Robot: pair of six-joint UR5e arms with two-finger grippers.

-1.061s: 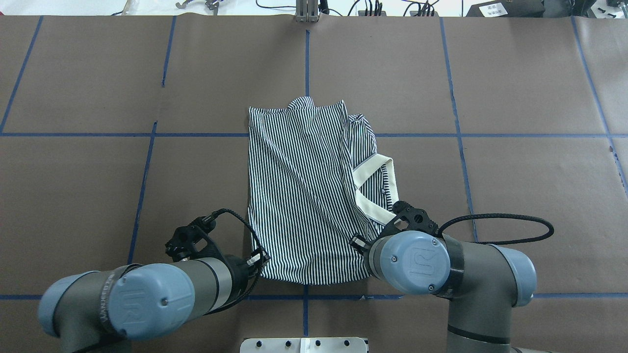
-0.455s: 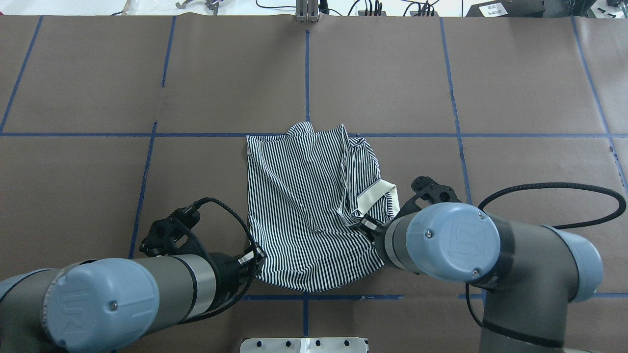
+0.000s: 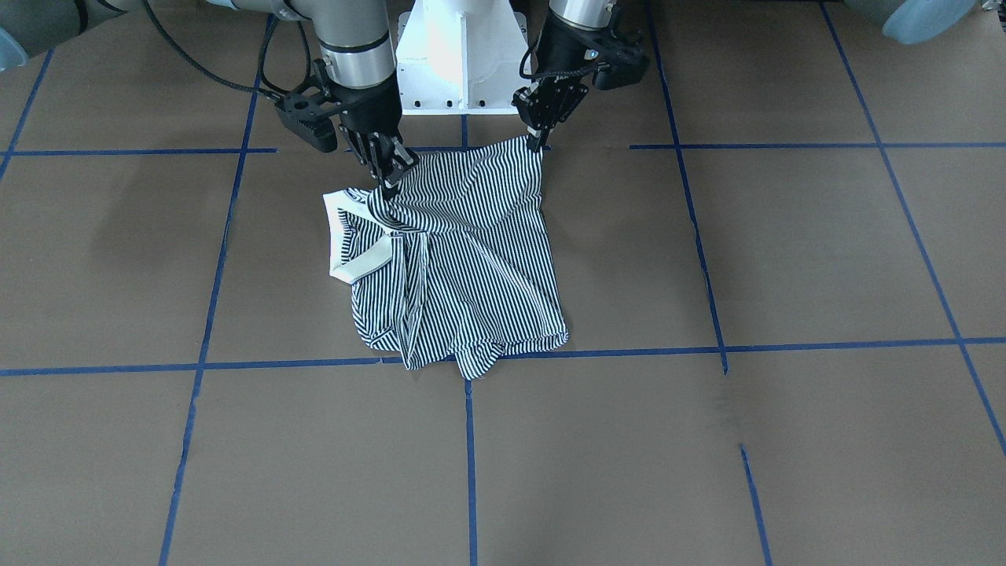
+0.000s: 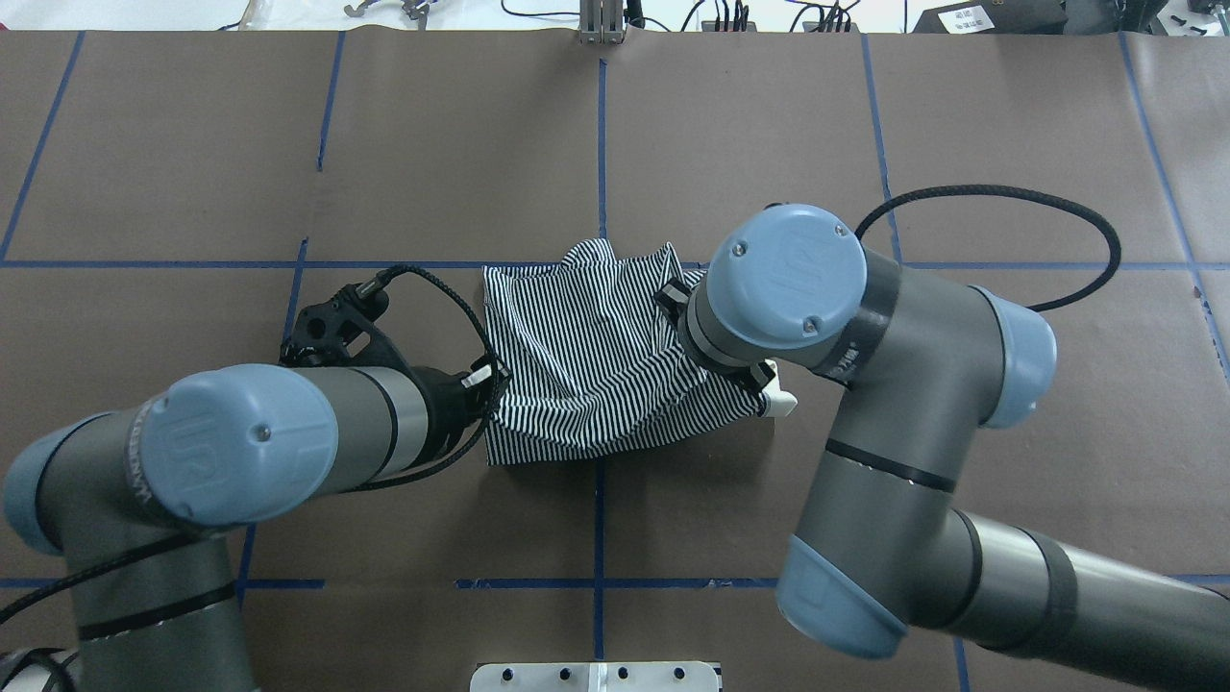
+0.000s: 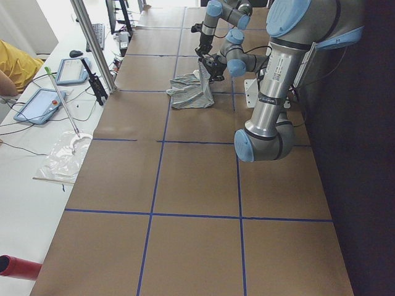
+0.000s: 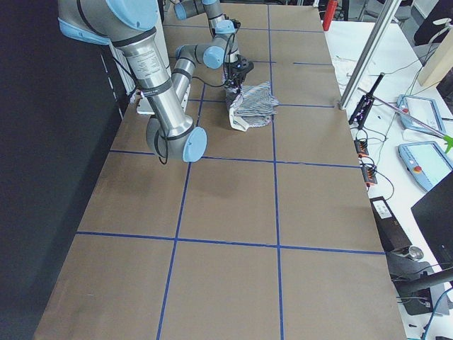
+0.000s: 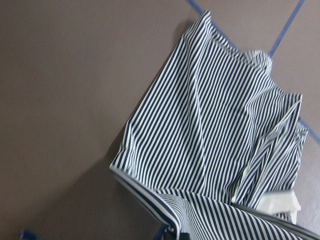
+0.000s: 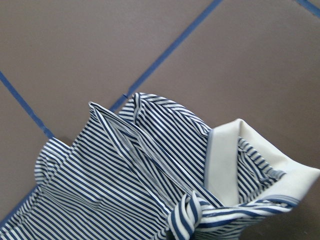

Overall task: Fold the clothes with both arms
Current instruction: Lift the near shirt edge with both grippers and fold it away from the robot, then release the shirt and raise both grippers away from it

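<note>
The navy-and-white striped polo shirt [image 3: 471, 259] lies crumpled mid-table, with its cream collar [image 3: 346, 255] toward my right side. My left gripper [image 3: 539, 140] is shut on the shirt's near corner and holds it raised off the table. My right gripper [image 3: 388, 179] is shut on bunched fabric next to the collar, also raised. In the overhead view the shirt [image 4: 596, 375] sags between the two arms; my left gripper [image 4: 488, 383] shows at its edge and my right gripper is hidden under its own wrist. The right wrist view shows the collar [image 8: 225, 160] close up.
The brown table cover carries a grid of blue tape lines [image 4: 601, 144]. The white pedestal base [image 3: 460, 55] stands just behind the shirt. My right arm's cable loop [image 4: 1057, 207] hangs out to the right. A side bench with tablets [image 5: 40, 105] runs along the far edge.
Both grippers have lifted the shirt's near edge and carried it away from the robot, over the rest of the shirt. The shirt's footprint is now shorter and the collar has moved with the right gripper.
</note>
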